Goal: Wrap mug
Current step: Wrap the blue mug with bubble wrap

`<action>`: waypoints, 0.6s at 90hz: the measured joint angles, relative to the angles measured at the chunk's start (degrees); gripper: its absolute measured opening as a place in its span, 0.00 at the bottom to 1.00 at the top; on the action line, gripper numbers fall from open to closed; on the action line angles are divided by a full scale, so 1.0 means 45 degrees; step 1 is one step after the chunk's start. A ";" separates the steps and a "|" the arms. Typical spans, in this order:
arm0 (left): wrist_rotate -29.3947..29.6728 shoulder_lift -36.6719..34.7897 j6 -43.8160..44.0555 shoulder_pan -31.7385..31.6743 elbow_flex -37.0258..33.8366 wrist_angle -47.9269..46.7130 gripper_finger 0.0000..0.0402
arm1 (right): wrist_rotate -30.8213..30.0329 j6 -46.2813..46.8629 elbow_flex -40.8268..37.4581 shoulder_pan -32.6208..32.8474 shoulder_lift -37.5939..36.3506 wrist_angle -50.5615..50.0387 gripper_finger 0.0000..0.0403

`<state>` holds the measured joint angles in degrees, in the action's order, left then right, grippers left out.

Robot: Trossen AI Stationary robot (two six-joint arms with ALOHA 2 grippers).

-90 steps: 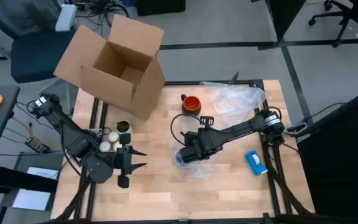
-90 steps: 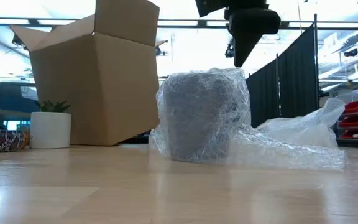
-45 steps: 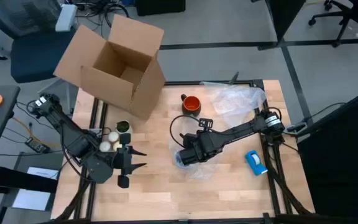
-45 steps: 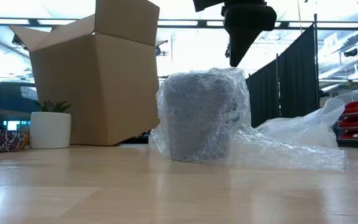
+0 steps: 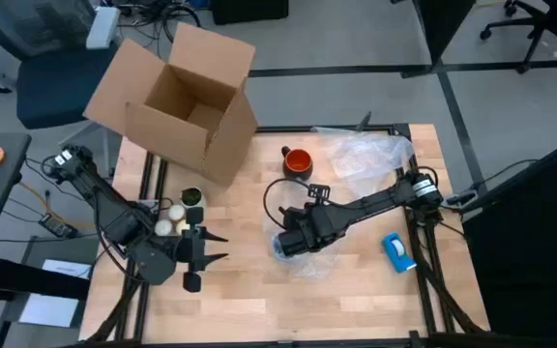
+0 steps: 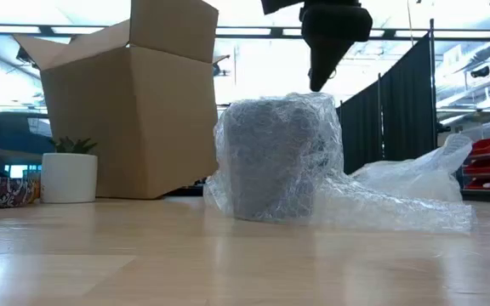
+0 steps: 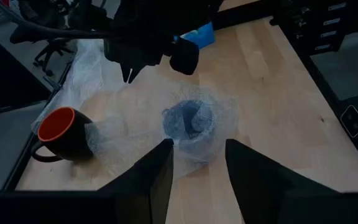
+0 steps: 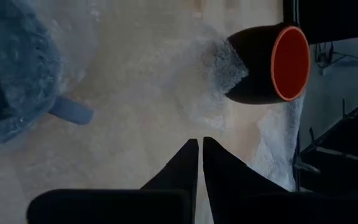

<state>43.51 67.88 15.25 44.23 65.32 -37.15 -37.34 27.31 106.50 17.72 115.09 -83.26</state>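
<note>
The mug [image 5: 298,161], orange inside and dark outside with a dark handle, is seen standing upright and unwrapped on the wooden table [image 5: 356,280], towards the far edge in the high view, beside the cardboard box [image 5: 177,101] and touching the edge of a loose sheet of bubble wrap [image 5: 366,155]; in the right wrist view the mug [image 8: 269,65] is shown with the wrap lying against its side; a second, bluish-grey cup already wrapped in bubble wrap [image 6: 275,157] is seen nearer the middle of the table, well apart from the mug; the right gripper [image 8: 200,163] is held above this wrapped cup, its fingers pressed together with nothing between them, and it is seen in the low view hanging just over the bundle without touching it; the left gripper [image 7: 197,165] is parked at the left side of the table, its fingers spread apart and empty, pointed towards the wrapped cup; a blue object [image 5: 398,251] lies near the right edge; a small potted plant [image 6: 69,170] stands by the box.
</note>
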 joint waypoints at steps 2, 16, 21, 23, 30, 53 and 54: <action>0.0000 0.0000 0.0000 0.0000 0.0000 0.0000 0.32 | 0.0000 0.0000 0.0000 0.0000 0.0000 0.0019 0.00; 0.0000 0.0000 0.0000 0.0000 0.0000 0.0000 0.32 | -0.0005 -0.0005 0.0000 0.0000 0.0000 0.0112 0.00; 0.0000 0.0000 0.0000 0.0000 0.0000 0.0000 0.32 | -0.0005 -0.0005 0.0000 0.0000 0.0000 0.0167 0.00; 0.0000 0.0000 0.0000 0.0000 0.0000 0.0000 0.32 | -0.0005 -0.0005 0.0000 0.0000 0.0000 0.0182 0.00; 0.0000 0.0000 0.0000 0.0000 0.0000 0.0000 0.32 | -0.0005 -0.0005 0.0000 0.0000 0.0000 0.0227 0.00; 0.0000 0.0000 0.0000 0.0000 0.0000 0.0003 0.32 | -0.0010 -0.0021 0.0000 0.0000 0.0000 0.0237 0.00; 0.0000 0.0000 0.0000 0.0000 0.0000 0.0004 0.32 | -0.0010 -0.0019 0.0000 0.0000 0.0000 0.0239 0.00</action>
<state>43.51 67.88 15.25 44.23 65.32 -37.13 -37.39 27.22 106.50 17.72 115.09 -82.19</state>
